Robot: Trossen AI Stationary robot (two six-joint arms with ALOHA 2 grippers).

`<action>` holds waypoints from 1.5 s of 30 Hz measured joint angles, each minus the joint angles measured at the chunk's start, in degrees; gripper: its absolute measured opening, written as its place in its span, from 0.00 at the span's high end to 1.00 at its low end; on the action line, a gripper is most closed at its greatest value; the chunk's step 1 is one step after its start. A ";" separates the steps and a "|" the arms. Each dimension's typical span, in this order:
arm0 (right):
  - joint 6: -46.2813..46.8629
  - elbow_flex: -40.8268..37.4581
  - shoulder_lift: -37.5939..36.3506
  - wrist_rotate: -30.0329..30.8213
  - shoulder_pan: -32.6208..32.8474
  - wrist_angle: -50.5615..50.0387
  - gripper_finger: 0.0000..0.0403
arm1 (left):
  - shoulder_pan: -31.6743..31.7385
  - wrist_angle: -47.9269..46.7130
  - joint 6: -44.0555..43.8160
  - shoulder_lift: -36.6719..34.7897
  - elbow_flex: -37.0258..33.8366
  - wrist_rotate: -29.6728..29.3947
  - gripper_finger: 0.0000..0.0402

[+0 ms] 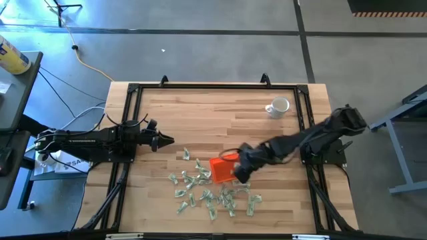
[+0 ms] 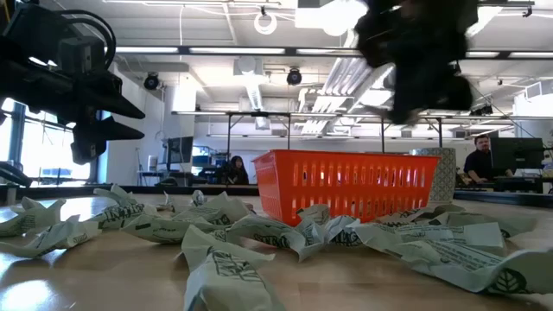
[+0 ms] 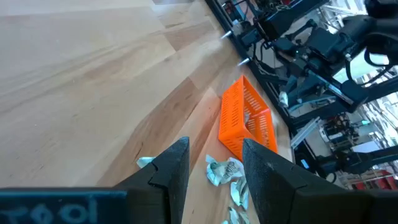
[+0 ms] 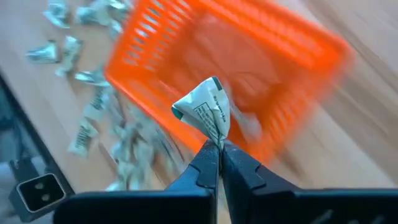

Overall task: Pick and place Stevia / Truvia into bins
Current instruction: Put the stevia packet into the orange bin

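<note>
Butcher-block table (image 1: 220,113), open workshop behind. Right gripper (image 4: 219,155) pinches a Truvia sachet (image 4: 205,112) upright over the orange tray (image 1: 221,168); tray's long axis runs side-to-side. Left gripper (image 1: 168,140) spread, parked left.

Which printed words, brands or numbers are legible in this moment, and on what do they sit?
None reads in full.
Sachet in the right end effector: dark print, too blurred.
Sachets on the table: leaf logos and print, too small.
White box beside the left arm: partial letters "SA", rest hidden.
</note>
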 joint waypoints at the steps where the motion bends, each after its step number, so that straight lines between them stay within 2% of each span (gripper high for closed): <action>1: -1.84 0.01 0.55 -0.93 -1.83 2.69 0.98 | 0.01 -0.03 -0.66 0.00 0.00 0.33 0.55; 3: -3.93 0.26 1.72 -3.30 -5.12 7.10 0.94 | 0.00 0.03 -1.06 0.02 0.00 2.56 0.55; 5: -5.64 0.26 2.82 -5.42 -7.26 6.99 0.87 | -0.02 0.56 -1.11 0.66 0.00 4.63 0.55; 8: -7.36 0.03 3.54 -8.97 -8.27 3.61 0.72 | -0.03 0.44 -1.54 2.74 0.00 4.80 0.53; 11: -7.43 0.08 3.33 -11.43 -7.97 1.50 0.55 | -0.03 0.56 -1.55 6.06 0.00 5.81 0.47; 15: -5.17 0.69 2.38 -8.93 -6.56 0.65 0.34 | -0.03 -1.46 -4.85 11.07 0.93 7.18 0.33; 18: -5.35 3.23 1.62 -1.72 -4.17 -5.54 0.24 | -0.32 -4.40 -7.13 14.89 3.78 5.43 0.26; 21: -5.97 5.96 0.90 7.30 -1.33 -15.05 0.21 | -3.06 -8.74 -7.62 19.51 9.26 -1.01 0.26; 23: -5.95 6.84 0.68 10.44 -0.04 -20.48 0.21 | -5.76 -12.96 -9.99 23.44 13.88 -5.98 0.28; 26: -5.88 5.82 0.55 9.78 0.83 -27.09 0.20 | -10.04 -18.90 -14.46 31.66 21.46 -11.92 0.33; 29: -5.82 2.94 0.27 8.60 0.95 -29.38 0.20 | -13.75 -23.25 -18.05 41.85 28.18 -15.38 0.35; 34: -5.28 -2.28 -2.38 9.71 1.19 -26.22 0.20 | -16.21 -24.17 -21.68 57.98 37.46 -16.38 0.33; 38: -5.66 -4.83 -5.23 12.57 1.32 -26.29 0.20 | -16.11 -27.58 -22.59 67.62 43.97 -16.29 0.31; 45: -6.43 -7.81 -12.15 18.26 1.32 -26.41 0.20 | -16.14 -33.83 -23.72 76.64 48.59 -16.82 0.38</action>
